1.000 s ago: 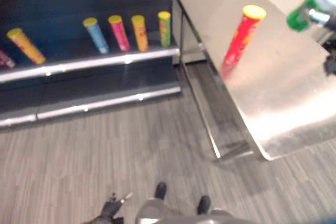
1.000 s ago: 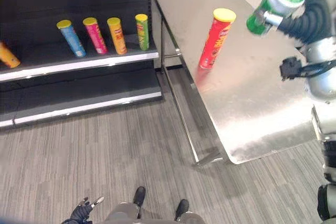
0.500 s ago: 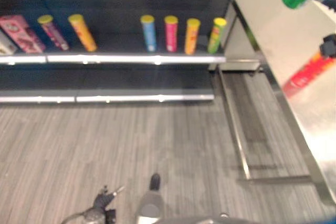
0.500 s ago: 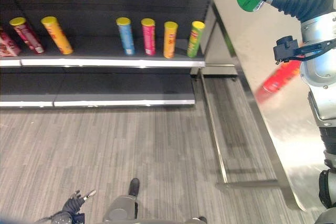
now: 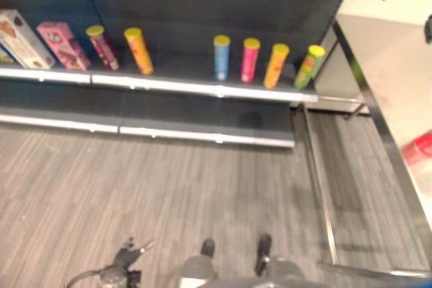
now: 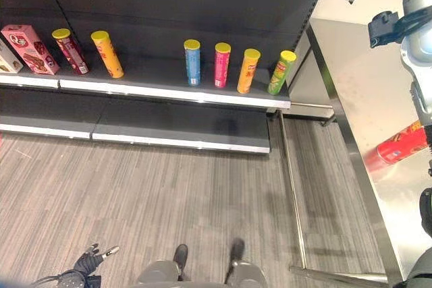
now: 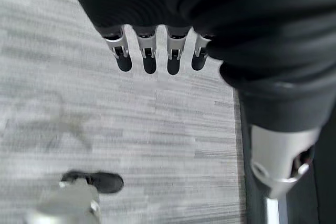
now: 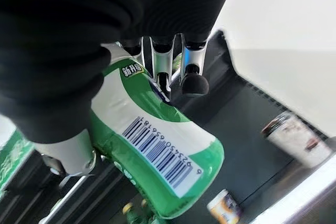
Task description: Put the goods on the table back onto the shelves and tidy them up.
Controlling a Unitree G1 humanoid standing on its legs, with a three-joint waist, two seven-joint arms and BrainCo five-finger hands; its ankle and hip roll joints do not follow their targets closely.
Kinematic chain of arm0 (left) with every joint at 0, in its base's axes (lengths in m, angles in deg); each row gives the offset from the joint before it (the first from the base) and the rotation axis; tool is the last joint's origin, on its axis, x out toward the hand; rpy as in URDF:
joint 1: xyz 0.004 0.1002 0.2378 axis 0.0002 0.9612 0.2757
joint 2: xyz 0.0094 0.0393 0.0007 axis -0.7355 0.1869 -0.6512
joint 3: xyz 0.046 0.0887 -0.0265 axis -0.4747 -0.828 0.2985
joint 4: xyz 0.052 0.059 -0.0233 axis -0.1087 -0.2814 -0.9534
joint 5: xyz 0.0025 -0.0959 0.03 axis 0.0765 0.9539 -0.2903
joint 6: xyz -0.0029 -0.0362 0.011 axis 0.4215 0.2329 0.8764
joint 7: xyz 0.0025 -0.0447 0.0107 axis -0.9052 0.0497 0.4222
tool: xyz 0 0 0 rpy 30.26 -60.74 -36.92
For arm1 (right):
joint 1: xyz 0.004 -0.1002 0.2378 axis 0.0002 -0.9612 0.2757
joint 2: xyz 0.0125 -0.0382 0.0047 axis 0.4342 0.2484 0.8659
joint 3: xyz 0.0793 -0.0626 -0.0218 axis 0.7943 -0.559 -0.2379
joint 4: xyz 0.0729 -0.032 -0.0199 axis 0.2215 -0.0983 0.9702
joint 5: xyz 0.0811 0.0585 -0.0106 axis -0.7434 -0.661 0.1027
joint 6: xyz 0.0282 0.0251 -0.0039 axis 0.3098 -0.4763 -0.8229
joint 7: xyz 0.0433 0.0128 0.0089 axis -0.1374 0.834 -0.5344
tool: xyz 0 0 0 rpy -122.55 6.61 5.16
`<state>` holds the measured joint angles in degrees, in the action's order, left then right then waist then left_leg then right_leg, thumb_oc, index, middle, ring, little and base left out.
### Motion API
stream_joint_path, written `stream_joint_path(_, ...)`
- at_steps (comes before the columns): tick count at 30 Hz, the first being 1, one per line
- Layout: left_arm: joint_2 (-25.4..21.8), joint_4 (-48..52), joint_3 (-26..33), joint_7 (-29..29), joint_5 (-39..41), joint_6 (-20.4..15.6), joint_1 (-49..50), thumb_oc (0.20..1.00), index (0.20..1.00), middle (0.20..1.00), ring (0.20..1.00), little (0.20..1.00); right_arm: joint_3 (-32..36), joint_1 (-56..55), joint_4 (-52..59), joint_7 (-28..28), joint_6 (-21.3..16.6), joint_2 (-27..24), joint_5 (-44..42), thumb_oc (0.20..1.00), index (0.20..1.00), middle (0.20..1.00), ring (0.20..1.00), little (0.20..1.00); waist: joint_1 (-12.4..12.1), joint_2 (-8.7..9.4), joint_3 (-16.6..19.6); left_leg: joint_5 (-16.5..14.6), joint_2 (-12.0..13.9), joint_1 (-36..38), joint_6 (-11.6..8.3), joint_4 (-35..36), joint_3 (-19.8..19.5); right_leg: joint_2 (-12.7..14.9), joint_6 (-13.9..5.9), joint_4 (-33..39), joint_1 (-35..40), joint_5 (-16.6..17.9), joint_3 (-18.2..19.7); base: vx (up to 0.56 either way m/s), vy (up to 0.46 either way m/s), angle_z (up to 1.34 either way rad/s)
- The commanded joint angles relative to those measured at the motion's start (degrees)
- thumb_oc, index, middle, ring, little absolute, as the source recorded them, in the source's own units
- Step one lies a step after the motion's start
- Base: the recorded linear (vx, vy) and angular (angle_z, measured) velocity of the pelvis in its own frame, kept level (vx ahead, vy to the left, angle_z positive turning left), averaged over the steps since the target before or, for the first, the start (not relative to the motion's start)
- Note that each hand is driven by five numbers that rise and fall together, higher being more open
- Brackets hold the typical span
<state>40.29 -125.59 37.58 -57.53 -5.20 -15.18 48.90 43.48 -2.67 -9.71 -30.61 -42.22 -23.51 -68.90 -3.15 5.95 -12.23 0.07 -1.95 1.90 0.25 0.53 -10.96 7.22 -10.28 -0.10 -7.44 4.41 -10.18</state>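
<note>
Each hand wears a dark ribbed cover over its back and wrist, from which a row of silver fingers with rounded dark tips projects; the left hand (image 7: 157, 56) has a stubby silver thumb ending in a metal ring. The right hand (image 8: 168, 61) is built the same, and above its corrugated black sleeve the right arm (image 6: 422, 32) is silver-grey, with a black bracket clamped on.

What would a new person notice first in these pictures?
Probably the row of colourful tubes standing on the dark shelf, with a pink box and a white one further left. Next, the green can gripped in the right robot hand near the top shelf, and a red tube left on the steel table.
</note>
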Motion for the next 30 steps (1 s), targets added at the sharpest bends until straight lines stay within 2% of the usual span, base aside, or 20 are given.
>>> stream_joint_path(1,-3.55,0.99,-0.51,0.32,0.92,-1.08,0.95,1.0,1.0,1.0,1.0,1.0,-4.99,11.75,-1.97,-1.33,-2.06,-4.74,-3.37,0.2,0.2,0.2,0.2,0.2,-1.99,0.52,-0.08,-7.51,-4.2,2.66,-1.33,-2.79,-2.04,-3.94,-1.12,2.33,-5.86,3.85,-3.68,0.31,-0.007,-0.04)
stream_joint_path(4,-3.57,0.61,-0.46,0.33,0.91,-1.11,0.68,1.0,1.0,1.0,1.0,1.0,-5.94,12.96,-2.63,-0.97,-2.05,-4.99,-3.91,0.2,0.2,0.2,0.2,0.2,-1.68,1.1,0.02,-8.91,-4.34,3.67,-1.65,-3.59,-2.9,-3.57,-0.97,2.55,-5.44,4.19,-5.59,0.32,-0.031,0.33)
stream_joint_path(5,-3.56,0.47,-0.97,0.08,0.49,-1.09,0.72,1.0,1.0,1.0,1.0,1.0,-5.48,12.25,-2.54,-0.5,-2.01,-5.29,-4.49,0.2,0.2,0.2,0.2,0.2,-1.42,1.77,1.43,-11.33,-3.44,5.95,-2.01,-3.39,-3.15,-3.51,0.52,3.2,-3.57,3.38,-6.18,0.43,-0.062,0.32)
stream_joint_path(7,-3.47,0.04,-0.67,0.28,0.35,-1.06,1.52,1.0,1.0,1.0,1.0,1.0,-5.35,11.94,-1.75,-0.31,-2.06,-4.99,-4.54,0.2,0.2,0.2,0.2,0.2,-1.44,1.28,3.15,-13.87,-0.83,8.4,-3.2,-3.92,-3.07,-4.24,1.14,2.62,-2.08,2.46,-7.11,0.61,-0.117,0.43)
stream_joint_path(8,-3.42,0.52,-0.4,0.45,0.59,-0.99,2.05,1.0,1.0,1.0,1.0,1.0,-5.22,11.23,-0.57,0.18,-2.11,-4.71,-4.71,0.2,0.2,0.2,0.2,0.2,-1.06,1.47,4.45,-12.21,1.16,8.77,-4.81,-6.74,-2.63,-4.14,1.41,2.44,-0.44,1.8,-8.53,0.48,-0.107,0.34)
stream_joint_path(9,-3.45,0.56,-0.39,0.45,0.59,-0.98,2.12,1.0,1.0,1.0,1.0,1.0,-5.1,11.08,-0.51,0.17,-2.09,-4.69,-4.7,0.2,0.2,0.2,0.2,0.2,-0.99,1.45,4.49,-12.3,1.21,8.73,-4.83,-6.86,-2.7,-4.18,1.41,2.46,-0.4,1.78,-8.62,0.45,-0.114,0.27)
stream_joint_path(10,-3.65,0.78,-0.27,0.29,0.84,-1.01,2.66,1.0,1.0,1.0,1.0,1.0,-5.58,11.49,-0.31,0.56,-2.18,-4.38,-4.78,0.2,0.2,0.2,0.2,0.2,-1.34,1.1,5.08,-11.03,3.3,8.97,-6.56,-9.77,-1.48,-5.04,1.74,2.41,1.14,1.02,-9.35,0.27,-0.08,0.31)
stream_joint_path(11,-3.69,1.42,-0.27,0.13,1.15,-0.95,3.03,1.0,1.0,1.0,1.0,1.0,-6.26,11.89,-0.36,0.74,-2.23,-4.37,-4.68,0.2,0.2,0.2,0.2,0.2,-1.2,1.35,5.25,-8.67,4.19,7.69,-8.09,-13.58,-0.25,-5.0,2.07,2.61,2.41,0.36,-9.93,0.37,-0.1,0.32)
stream_joint_path(12,-3.94,2.65,-0.13,-0.01,1.71,-0.97,3.43,1.0,1.0,1.0,1.0,1.0,-7.5,13.14,-0.41,0.77,-2.01,-4.15,-4.32,0.2,0.2,0.2,0.2,0.2,-1.92,1.48,4.76,-6.16,5.07,5.35,-9.47,-20.64,0.85,-5.59,2.74,2.72,3.97,-0.61,-9.85,0.26,-0.061,0.36)
stream_joint_path(14,-3.78,3.16,0.12,0.2,2.2,-0.75,3.33,1.0,1.0,1.0,1.0,1.0,-9.65,15.81,-0.93,0.64,-2.13,-3.08,-4.2,0.2,0.2,0.2,0.2,0.2,-3.22,2.34,2.92,-2.15,4.17,-0.32,-9.69,-33.16,1.09,-5.97,4.38,3.28,6.4,-1.92,-8.72,0.18,-0.041,0.17)
stream_joint_path(15,-3.78,2.9,0.22,0.39,2.19,-0.69,2.98,1.0,1.0,1.0,1.0,1.0,-10.45,16.72,-1.59,0.57,-1.97,-2.66,-4.08,0.2,0.2,0.2,0.2,0.2,-4.18,2.5,2.0,-1.0,4.43,-2.55,-9.18,-38.52,1.55,-6.55,5.19,3.5,7.62,-2.65,-7.96,0.16,-0.042,-0.21)
stream_joint_path(16,-3.83,2.36,0.19,0.57,1.77,-0.48,2.82,1.0,1.0,1.0,1.0,1.0,-11.19,17.17,-3.19,0.57,-1.7,-2.19,-4.18,0.2,0.2,0.2,0.2,0.2,-4.78,2.88,1.27,-1.09,4.87,-4.79,-7.99,-41.9,2.82,-6.42,5.56,3.85,8.57,-3.36,-7.54,0.18,-0.043,-0.32)
stream_joint_path(17,-3.82,2.38,0.06,0.4,1.96,-0.45,2.93,1.0,1.0,1.0,1.0,1.0,-12.81,18.42,-4.39,1.04,-1.21,-2.1,-3.96,0.2,0.2,0.2,0.2,0.2,-4.99,3.61,0.83,-0.69,5.41,-6.7,-7.2,-41.73,4.03,-5.8,5.59,3.83,9.05,-3.84,-7.26,0.21,-0.012,-0.27)
stream_joint_path(19,-3.77,2.24,-0.03,0.13,2.4,-0.5,3.12,1.0,1.0,1.0,1.0,1.0,-15.84,21.3,-6.93,1.65,-0.33,-2.51,-4.58,0.2,0.2,0.2,0.2,0.2,-5.9,3.88,0.09,-4.27,7.92,-9.27,-6.18,-36.91,6.87,-5.25,5.33,4.31,11.06,-5.1,-6.71,0.26,0.052,0.03)
stream_joint_path(20,-3.6,2.08,-0.12,-0.06,2.4,-0.34,3.35,1.0,1.0,1.0,1.0,1.0,-16.57,22.02,-7.07,1.89,-0.08,-2.71,-4.86,0.2,0.2,0.2,0.2,0.2,-5.91,4.24,0.13,-5.6,8.29,-9.58,-5.97,-31.64,8.43,-4.42,4.92,4.36,11.44,-5.41,-6.28,0.36,0.192,0.18)
stream_joint_path(21,-3.8,1.55,-0.64,-0.27,1.48,-0.29,3.59,1.0,1.0,1.0,1.0,1.0,-16.58,22.03,-7.28,1.99,-0.13,-3.3,-4.99,0.2,0.2,0.2,0.2,0.2,-6.25,3.53,0.3,-5.14,9.27,-12.07,-7.15,-19.61,9.9,-3.77,4.2,4.68,12.62,-6.67,-6.11,0.26,0.173,0.12)
stream_joint_path(27,-3.85,1.54,-0.65,-0.26,1.48,-0.3,3.58,1.0,1.0,1.0,1.0,1.0,-16.45,21.91,-7.25,1.99,-0.13,-3.33,-4.98,0.2,0.2,0.2,0.2,0.2,-6.11,3.86,0.47,-4.51,8.95,-11.97,-7.1,-18.8,9.92,-3.46,4.16,4.69,12.4,-6.62,-6.23,0.1,0.084,-0.03)
stream_joint_path(28,-4.45,0.64,-1.22,0.32,0.64,-0.45,3.96,1.0,1.0,1.0,1.0,1.0,-15.32,20.52,-8.16,1.61,-0.22,-3.63,-3.68,0.2,0.2,0.2,0.2,0.2,-9.06,1.84,0.98,4.34,6.13,-16.83,-8.68,-0.91,6.16,-4.17,3.9,5.05,16.45,-9.41,-4.29,0.48,0.46,0.26)
stream_joint_path(29,-4.38,0.34,-1.51,0.42,0.64,-0.5,3.76,1.0,1.0,1.0,1.0,1.0,-15.55,20.93,-8.74,1.57,-0.09,-3.59,-3.63,0.2,0.2,0.2,0.2,0.2,-9.16,1.73,1.32,4.99,5.63,-16.96,-8.98,0.13,5.07,-4.16,3.58,4.94,16.77,-9.51,-3.84,0.82,0.845,-0.05)
stream_joint_path(30,-3.07,-0.88,-1.47,1.02,0.8,-1.08,3.84,1.0,1.0,1.0,1.0,1.0,-14.33,19.5,-9.41,1.68,0.29,-1.85,-3.06,0.2,0.2,0.2,0.2,0.2,-9.1,0.47,3.39,5.37,4.73,-15.25,-8.31,-1.19,3.16,-1.3,1.14,3.31,18.61,-9.72,-2.25,0.52,0.591,-0.58)
